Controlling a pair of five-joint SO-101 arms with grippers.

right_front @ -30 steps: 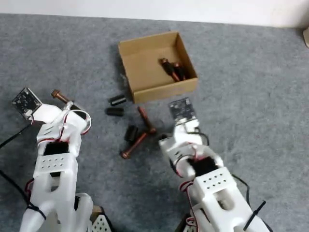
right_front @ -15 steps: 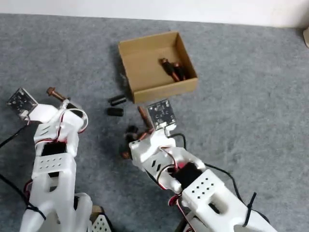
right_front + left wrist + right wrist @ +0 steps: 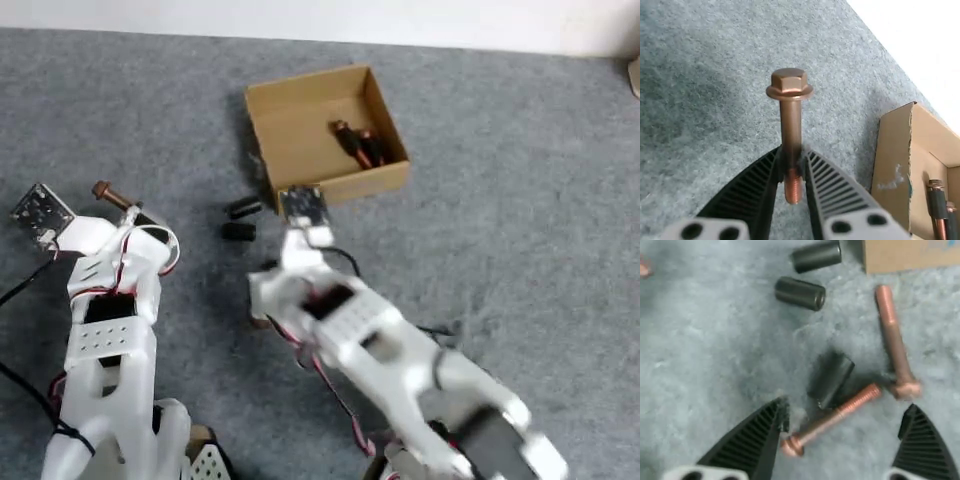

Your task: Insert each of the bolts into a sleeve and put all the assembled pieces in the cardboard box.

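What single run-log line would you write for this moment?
left gripper: shut on bolt | right gripper: open above sleeve and two loose bolts | cardboard box: assembled pieces inside | two sleeves beside box

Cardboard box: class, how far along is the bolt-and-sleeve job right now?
Done: assembled pieces lie in the cardboard box. In hand: the left end effector grips one bolt. Left: three sleeves and two bolts on the carpet, the open right end effector above them.
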